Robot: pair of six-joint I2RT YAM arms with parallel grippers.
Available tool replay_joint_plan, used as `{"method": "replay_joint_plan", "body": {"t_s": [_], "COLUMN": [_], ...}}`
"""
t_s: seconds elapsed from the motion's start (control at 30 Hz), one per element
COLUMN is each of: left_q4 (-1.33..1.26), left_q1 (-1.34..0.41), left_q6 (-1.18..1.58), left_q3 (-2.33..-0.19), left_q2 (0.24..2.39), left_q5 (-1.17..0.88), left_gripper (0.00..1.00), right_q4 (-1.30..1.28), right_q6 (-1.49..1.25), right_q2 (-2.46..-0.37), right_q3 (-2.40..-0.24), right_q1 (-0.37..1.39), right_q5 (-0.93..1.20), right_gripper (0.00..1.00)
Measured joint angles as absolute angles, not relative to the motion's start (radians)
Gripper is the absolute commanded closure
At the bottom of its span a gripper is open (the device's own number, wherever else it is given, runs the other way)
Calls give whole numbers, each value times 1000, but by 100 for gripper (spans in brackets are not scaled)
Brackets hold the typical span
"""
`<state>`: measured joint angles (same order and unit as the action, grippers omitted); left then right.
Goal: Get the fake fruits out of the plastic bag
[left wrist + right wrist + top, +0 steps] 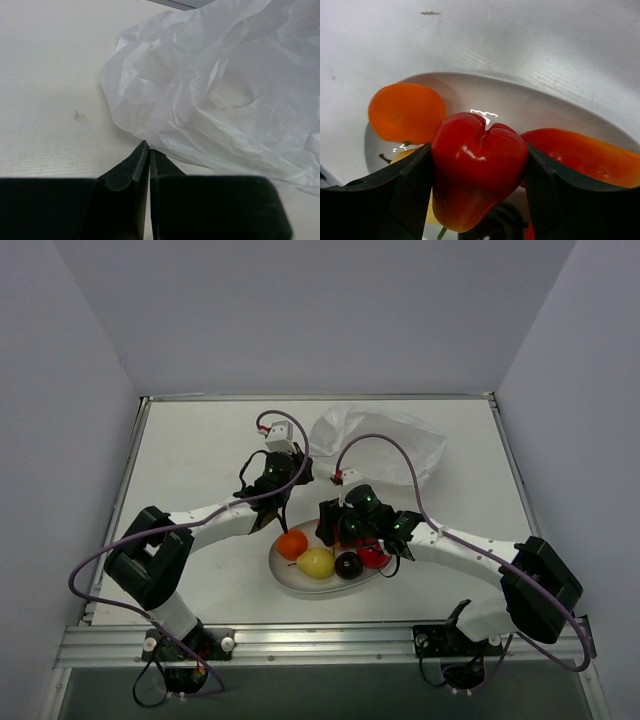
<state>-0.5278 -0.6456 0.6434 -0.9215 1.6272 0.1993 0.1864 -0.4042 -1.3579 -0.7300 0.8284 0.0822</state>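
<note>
While the right gripper [478, 150] hangs low over the near middle of the table, its two black fingers [395, 190] are pinching a glossy red heart-shaped plastic fruit [475, 175] from both sides, one pad on each flank. Whether that fruit touches anything below it cannot be told.

Right under it sits the smooth white oval plate [530, 105], and it is carrying a load. A round orange plastic fruit [292, 544] lies at its left end. A yellow pear-like plastic fruit [316, 562] is just beside that, and a dark purple plastic plum [348, 564] is next along. A red-orange elongated plastic fruit [580, 155] lies toward the right rim.

Further back and left, the left gripper [149, 147] has its fingers pressed together, the tips meeting right at the crinkled edge of the thin translucent white plastic bag [385, 440]. Whether any film is caught between them cannot be told.

That bag lies crumpled and shapeless on the far part of the white table [200, 460], right of centre. What it holds cannot be made out.
</note>
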Motion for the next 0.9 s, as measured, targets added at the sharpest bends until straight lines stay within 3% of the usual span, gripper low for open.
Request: {"method": "replay_joint_plan", "body": {"t_s": [0.13,0.23,0.37,0.47,0.6,0.8,0.9], "left_q4": [-525,-523,-523,-522,-521,-512,-507], "left_q1": [-646,-646,-646,-646,-646,-646,-646], "left_q6": [644,643,644,643,644,644,644], "left_q3": [-920,-919,-918,-917,-902,-883,-873], "left_q2": [1627,1627,1627,1627,1620,1599,1573], "left_q5": [199,197,191,187,185,186,188], "left_gripper": [98,98,98,98,98,98,94], "right_q4": [199,210,220,219,197,143,119], "right_q6": [-387,-381,-374,-372,-373,-380,-388], "right_q2": [-1418,-1446,-1469,-1466,-1427,-1235,-1098], "right_q3": [-739,-745,-757,-768,-780,-780,-781], "right_q1": [833,833,833,833,834,853,859], "right_q5": [53,42,36,31,5,-38,-71], "right_gripper": [48,37,14,4,5,22,35]}}
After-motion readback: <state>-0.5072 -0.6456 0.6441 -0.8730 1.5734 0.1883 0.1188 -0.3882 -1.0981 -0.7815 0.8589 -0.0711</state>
